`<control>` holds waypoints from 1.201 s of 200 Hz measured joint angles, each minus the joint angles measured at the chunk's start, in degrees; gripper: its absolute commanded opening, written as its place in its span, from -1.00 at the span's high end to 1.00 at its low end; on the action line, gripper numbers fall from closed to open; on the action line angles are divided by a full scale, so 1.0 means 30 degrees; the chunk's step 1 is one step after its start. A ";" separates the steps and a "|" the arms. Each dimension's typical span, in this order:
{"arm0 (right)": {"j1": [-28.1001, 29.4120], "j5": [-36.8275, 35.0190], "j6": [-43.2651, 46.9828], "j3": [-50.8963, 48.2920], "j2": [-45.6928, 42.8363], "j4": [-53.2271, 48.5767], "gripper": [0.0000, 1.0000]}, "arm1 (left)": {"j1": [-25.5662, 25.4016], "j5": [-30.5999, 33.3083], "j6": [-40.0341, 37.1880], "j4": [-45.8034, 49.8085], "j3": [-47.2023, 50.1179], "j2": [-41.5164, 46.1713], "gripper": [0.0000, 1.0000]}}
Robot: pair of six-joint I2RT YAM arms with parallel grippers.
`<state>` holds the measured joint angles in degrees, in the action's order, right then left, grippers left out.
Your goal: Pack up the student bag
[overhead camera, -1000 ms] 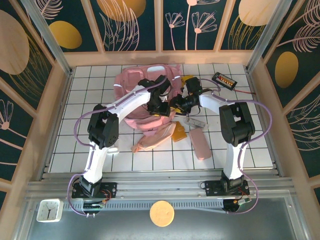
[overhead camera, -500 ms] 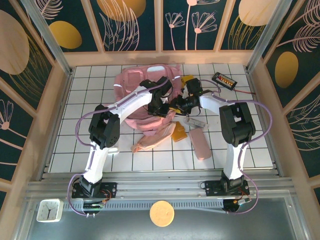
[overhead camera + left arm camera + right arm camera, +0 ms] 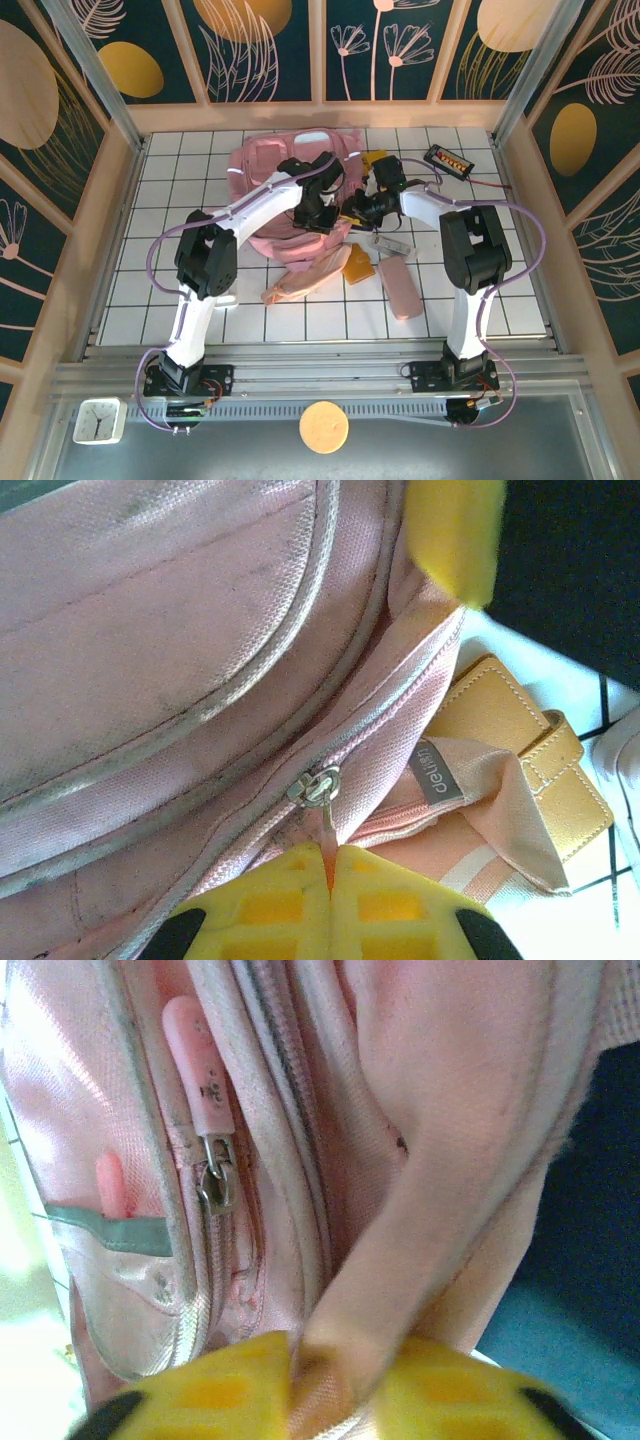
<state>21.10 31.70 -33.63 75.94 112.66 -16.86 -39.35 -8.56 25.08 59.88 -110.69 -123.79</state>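
where student bag (image 3: 180, 630) ends, a wallet (image 3: 520, 750) (tan) abuts.

Overhead view: bright, even light on the white surface (image 3: 320, 320), soft shadows under the arms (image 3: 255, 205), focus sharp. Left wrist view: yellow fingers (image 3: 260, 905) blurred at close range, glare at the right edge. Right wrist view: soft focus, washed out lower left.

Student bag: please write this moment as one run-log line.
left gripper: shut on zipper pull | right gripper: closing on fold of student bag
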 measured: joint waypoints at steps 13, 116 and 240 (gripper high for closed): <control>-0.0095 0.0015 -0.0124 0.0000 0.0000 -0.0007 1.00 | 0.0007 0.0015 0.0000 -0.0015 0.0044 0.0219 1.00; -0.1836 -0.0117 0.1537 0.1683 0.0000 -0.2055 1.00 | 0.3548 0.0605 -0.0248 -0.2579 1.1322 0.7257 1.00; -0.2222 0.1698 0.3519 0.5763 0.1566 -0.4146 1.00 | 0.7155 0.4466 -0.2521 -0.7490 1.5023 0.8663 1.00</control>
<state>14.44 36.80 -23.07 93.23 117.36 -29.30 -17.89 4.84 17.52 37.41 -65.63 -97.80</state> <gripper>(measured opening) 0.052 0.063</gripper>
